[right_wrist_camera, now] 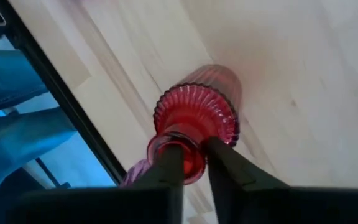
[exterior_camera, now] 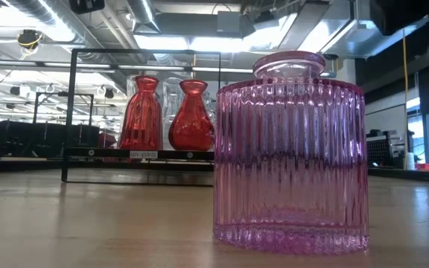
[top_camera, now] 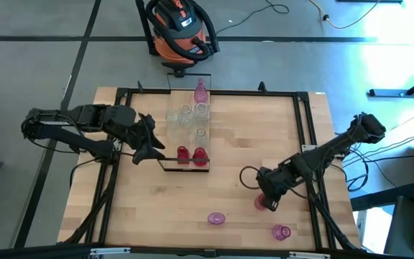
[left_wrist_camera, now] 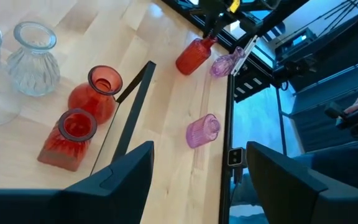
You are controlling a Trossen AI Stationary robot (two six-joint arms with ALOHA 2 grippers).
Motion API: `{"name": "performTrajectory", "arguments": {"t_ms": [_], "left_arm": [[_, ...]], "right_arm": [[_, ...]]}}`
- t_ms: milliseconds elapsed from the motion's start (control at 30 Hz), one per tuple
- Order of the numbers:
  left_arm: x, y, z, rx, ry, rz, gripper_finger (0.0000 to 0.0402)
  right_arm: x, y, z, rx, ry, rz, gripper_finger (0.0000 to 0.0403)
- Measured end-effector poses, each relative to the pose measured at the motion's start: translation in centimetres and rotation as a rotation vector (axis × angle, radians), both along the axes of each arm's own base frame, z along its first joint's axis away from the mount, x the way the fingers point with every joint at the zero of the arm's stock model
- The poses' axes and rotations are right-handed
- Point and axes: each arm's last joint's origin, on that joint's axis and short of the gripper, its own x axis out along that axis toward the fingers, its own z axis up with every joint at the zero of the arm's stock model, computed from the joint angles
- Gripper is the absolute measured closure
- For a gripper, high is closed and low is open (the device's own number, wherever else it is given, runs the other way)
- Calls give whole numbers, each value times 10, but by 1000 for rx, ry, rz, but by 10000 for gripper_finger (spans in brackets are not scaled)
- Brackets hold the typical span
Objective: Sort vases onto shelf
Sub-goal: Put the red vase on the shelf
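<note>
Right end effector (right_wrist_camera: 194, 155) has its two dark fingers pinched on the neck of a red ribbed vase (right_wrist_camera: 194, 115), which stands on the worktop (right_wrist_camera: 303, 74) near the right edge. From above, that end effector (top_camera: 270, 199) covers most of the vase, so only a bit of red shows beneath it; the right wrist view shows the fingers pressed against the neck. Left end effector (left_wrist_camera: 194, 168) is spread wide and holds nothing, hovering beside the near end of the shelf (top_camera: 185, 166).

From overhead, the shelf carries two red vases (top_camera: 190, 153) at its near end, clear vases (top_camera: 187, 116) behind them and a pink vase (top_camera: 200, 92) at the far end. Two more pink vases lie on the worktop near the front edge, one near the middle (top_camera: 216, 218) and one towards the right (top_camera: 281, 232).

At table height only part of the right arm appears, at the top right; a pink ribbed vase (exterior_camera: 290, 152) fills the foreground, with the two red ones (exterior_camera: 166, 115) on the shelf behind it.
</note>
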Motion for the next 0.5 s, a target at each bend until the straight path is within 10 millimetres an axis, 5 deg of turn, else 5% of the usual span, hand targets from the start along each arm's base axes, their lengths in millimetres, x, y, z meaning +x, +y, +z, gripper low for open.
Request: {"name": "performTrajectory", "arguments": {"t_ms": [233,500], "left_arm": [[0,0,0,29,-7,-10,154],[0,2,0,85,-20,-37,154]], "right_arm": [[18,-32,8,-11,-38,-13,395],[51,-88,49,-107,-74,14,399]]}}
